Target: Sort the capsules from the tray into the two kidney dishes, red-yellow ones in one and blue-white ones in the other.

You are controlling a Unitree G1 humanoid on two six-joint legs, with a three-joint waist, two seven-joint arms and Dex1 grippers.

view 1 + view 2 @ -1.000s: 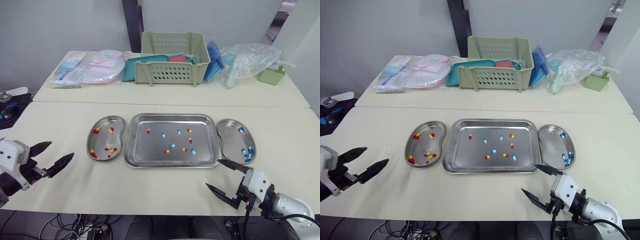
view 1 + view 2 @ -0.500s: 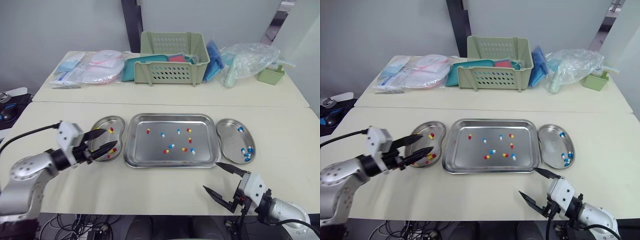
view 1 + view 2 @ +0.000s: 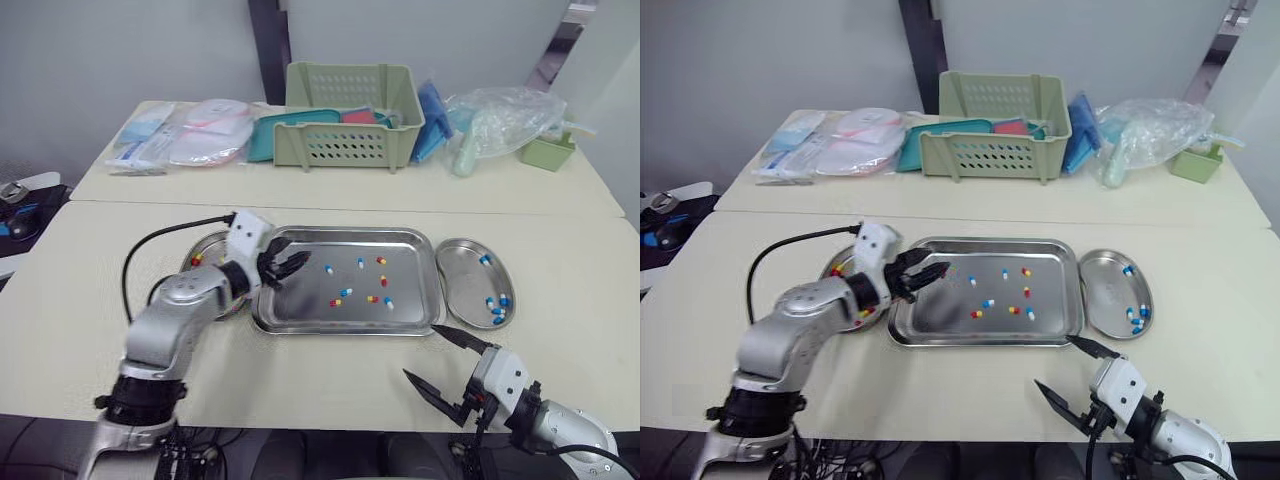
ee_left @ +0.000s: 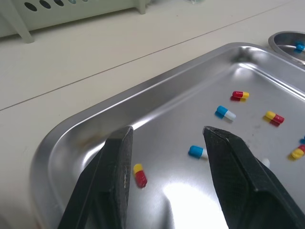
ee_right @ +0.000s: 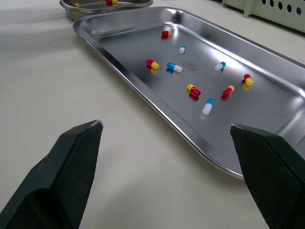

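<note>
Head view: the left hand (image 3: pixel 293 263) hangs open over the tray's (image 3: pixel 345 329) left end. The right hand (image 3: pixel 420 351), spread wide, sits at the bench's (image 3: pixel 90 250) near edge by the tray's near right corner.

Left wrist view: a red-yellow capsule (image 4: pixel 139 174) lies on the tray floor between the parted fingers (image 4: pixel 112 171), close to one.

Right wrist view: the tray rim lies ahead of the wide fingers.

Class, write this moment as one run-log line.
left gripper: open, over tray, at red-yellow capsule | right gripper: open, off tray, above table
</note>
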